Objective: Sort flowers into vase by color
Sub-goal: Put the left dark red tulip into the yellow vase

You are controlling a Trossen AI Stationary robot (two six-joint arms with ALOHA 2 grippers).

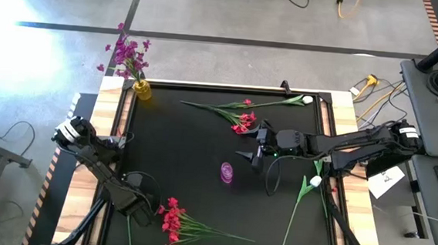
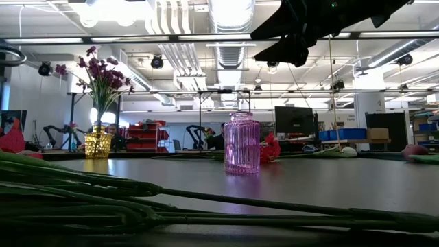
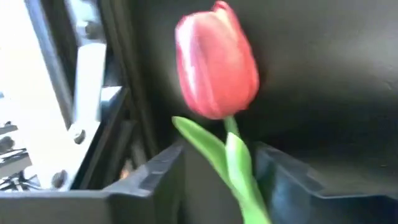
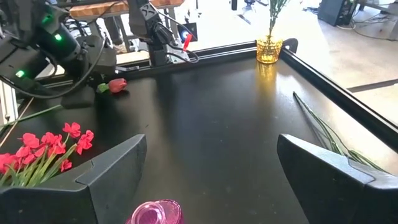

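My left gripper (image 1: 149, 210) is low at the table's near left and partly open around the dark red bud flower (image 3: 216, 65). The right wrist view shows that bud (image 4: 117, 85) sticking out past the left fingers. My right gripper (image 1: 249, 152) is open and hovers high over the pink glass vase (image 1: 226, 172), which stands upright mid-table (image 2: 241, 143). A yellow vase (image 1: 142, 88) at the far left corner holds the purple sprays (image 1: 127, 54). Red-pink clusters lie flat near the left gripper (image 1: 172, 220) and beside the right gripper (image 1: 242, 122). White buds lie at the far right (image 1: 307, 100) and at the right (image 1: 315, 180). My left gripper has the green stem (image 3: 244, 168) of the dark red flower between its two fingers, just below the bud, where a leaf (image 3: 202, 140) branches off. The stem runs back along the fingers and the bud points forward past them. Whether the flower is clear of the table I cannot tell.
The black mat is bounded by a raised black frame (image 4: 336, 90) and wooden table edges (image 1: 120, 104). Long green stems (image 2: 137, 206) of the near cluster lie across the table's near edge. Cables and a stand with equipment sit beyond the right edge.
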